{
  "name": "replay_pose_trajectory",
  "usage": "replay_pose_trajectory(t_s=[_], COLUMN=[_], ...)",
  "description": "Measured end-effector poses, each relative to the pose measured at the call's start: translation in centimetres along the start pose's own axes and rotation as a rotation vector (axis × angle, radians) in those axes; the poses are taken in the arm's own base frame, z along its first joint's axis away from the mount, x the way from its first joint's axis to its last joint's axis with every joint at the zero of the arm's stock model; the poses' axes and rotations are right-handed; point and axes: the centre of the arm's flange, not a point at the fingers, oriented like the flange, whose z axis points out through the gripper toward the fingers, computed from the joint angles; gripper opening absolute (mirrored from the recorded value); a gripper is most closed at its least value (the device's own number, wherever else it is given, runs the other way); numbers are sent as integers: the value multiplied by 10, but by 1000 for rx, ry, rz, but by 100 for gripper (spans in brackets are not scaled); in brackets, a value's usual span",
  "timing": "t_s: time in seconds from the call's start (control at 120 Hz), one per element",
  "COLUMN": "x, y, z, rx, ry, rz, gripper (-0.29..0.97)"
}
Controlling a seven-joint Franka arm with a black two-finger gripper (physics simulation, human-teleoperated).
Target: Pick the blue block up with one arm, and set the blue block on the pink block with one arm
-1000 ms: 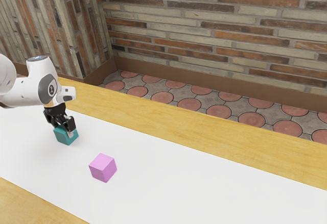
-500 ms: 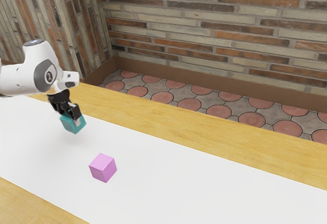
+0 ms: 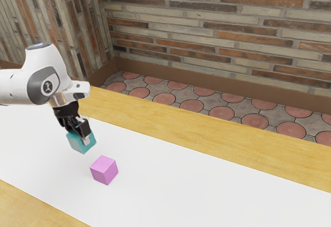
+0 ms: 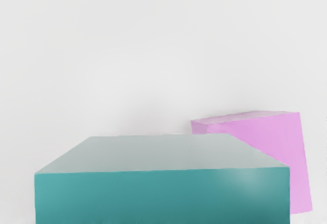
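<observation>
- Reaching from the exterior view's left, angling downward.
- Pinching the blue block in the gripper, above the table, near the pink block.

Reads as a simulated robot test bench in a brick-walled room corner. Closed in by a weathered brick back wall at twelve o'clock of the exterior view and a matching side wall at ten o'clock. Floored toward three o'clock with grey tiles bearing red circles, edged by a brown skirting board. Furnished with a long wooden surface running from nine to five o'clock, topped by a white sheet. Marked as a test rig by a white robot arm at nine o'clock and two plain props, a blue block and a pink block.
</observation>
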Motion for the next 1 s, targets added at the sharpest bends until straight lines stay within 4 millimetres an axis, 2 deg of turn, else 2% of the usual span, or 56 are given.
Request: replay_pose_trajectory(t_s=[0.092, 0.258, 0.458, 0.617, 1.0], x=[-4, 1, 3, 7, 15], y=[12, 34, 37, 53, 69], z=[0, 6, 24, 27, 31], rx=[24, 44, 42, 46, 79], ry=[-16, -32, -65, -68, -38], rz=[-21, -66, -173, -216, -259], gripper=[39, 39, 40, 39, 38])
